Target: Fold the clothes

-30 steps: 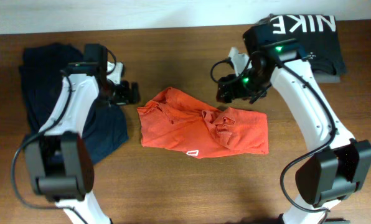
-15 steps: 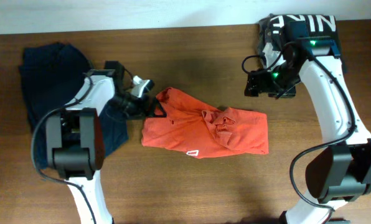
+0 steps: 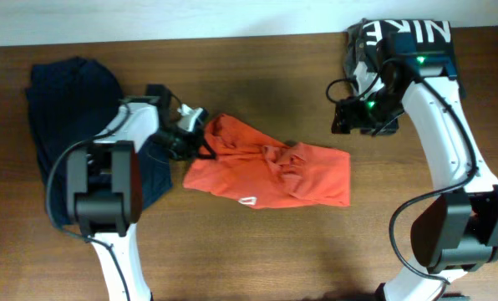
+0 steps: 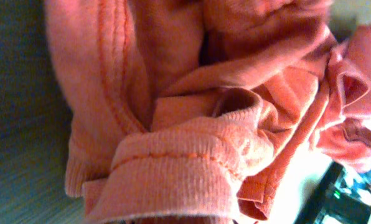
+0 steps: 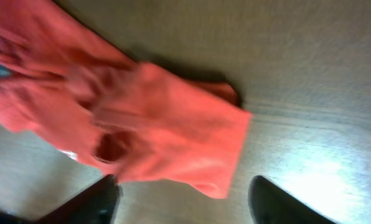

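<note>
Dragging is what's going on: the orange T-shirt [image 3: 270, 171] has slid a bit left across the bench [image 3: 257, 251] since half a second back, towed by the left pincer [image 3: 197, 140] at its collar-side edge. Reckon that pincer's clamped on the cloth, though its fingers are buried in bunched fabric in the wrist view. Right pincer [image 5: 185, 202] has backed off, spread wide, holding nothing, well clear of the shirt. So it's still straightening, no fold made yet. Navy garment [image 3: 61, 100] lies far left, partly under the left arm. Shirt's print is showing, and the right wrist shot is blurry.
</note>
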Motion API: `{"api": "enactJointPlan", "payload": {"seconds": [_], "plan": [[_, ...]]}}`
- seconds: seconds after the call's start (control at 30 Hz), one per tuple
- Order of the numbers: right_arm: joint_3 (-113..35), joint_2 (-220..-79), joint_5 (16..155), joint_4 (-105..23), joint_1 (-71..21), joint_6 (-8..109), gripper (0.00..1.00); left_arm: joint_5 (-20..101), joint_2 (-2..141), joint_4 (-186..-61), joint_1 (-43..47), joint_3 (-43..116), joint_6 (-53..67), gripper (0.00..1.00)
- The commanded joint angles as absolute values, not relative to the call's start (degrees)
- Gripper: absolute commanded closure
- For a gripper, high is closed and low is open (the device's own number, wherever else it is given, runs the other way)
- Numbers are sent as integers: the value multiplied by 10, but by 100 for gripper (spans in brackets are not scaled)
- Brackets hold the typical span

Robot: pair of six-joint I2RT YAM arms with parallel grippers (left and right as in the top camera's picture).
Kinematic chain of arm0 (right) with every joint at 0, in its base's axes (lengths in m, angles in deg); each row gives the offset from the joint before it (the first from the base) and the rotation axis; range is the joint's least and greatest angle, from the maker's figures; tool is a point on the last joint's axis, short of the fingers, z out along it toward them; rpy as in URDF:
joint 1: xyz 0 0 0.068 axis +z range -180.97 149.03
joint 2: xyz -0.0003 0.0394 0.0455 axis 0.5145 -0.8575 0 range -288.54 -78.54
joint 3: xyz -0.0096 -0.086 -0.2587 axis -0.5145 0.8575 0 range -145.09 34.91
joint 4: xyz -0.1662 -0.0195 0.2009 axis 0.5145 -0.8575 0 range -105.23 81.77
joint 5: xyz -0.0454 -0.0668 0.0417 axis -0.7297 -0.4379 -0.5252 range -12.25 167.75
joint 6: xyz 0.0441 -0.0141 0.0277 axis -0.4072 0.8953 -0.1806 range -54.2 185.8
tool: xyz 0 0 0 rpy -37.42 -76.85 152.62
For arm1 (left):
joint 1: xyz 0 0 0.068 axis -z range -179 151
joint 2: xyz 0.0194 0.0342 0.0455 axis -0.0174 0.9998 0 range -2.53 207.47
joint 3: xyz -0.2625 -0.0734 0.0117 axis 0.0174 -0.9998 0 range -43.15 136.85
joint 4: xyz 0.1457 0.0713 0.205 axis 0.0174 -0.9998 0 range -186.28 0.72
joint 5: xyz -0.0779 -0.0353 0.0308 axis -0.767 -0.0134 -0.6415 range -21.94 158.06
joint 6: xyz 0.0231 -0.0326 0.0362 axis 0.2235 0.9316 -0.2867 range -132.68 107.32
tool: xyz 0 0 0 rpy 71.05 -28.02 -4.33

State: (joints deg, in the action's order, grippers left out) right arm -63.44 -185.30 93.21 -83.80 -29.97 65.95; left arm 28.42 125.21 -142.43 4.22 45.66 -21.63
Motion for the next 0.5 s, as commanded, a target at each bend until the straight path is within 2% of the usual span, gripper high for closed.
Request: {"api": "enactJointPlan", "payload": {"seconds": [0.0,0.03,0.1,0.23,0.47], "plan": [[-574,-1850,961,-811,-287,634,78,343,1170,-1429,17,460,-209,99],[-548,-1850,992,-789,-287,633,90,355,1156,-1430,16,460,-209,99],[-494,-1850,1057,-736,-286,634,95,367,1140,-1430,16,460,-209,99],[-384,-1850,1167,-616,-286,626,96,366,1134,-1432,16,460,-209,99],[-271,-1850,1177,-495,-286,587,96,359,1131,-1431,17,460,-208,99]]}}
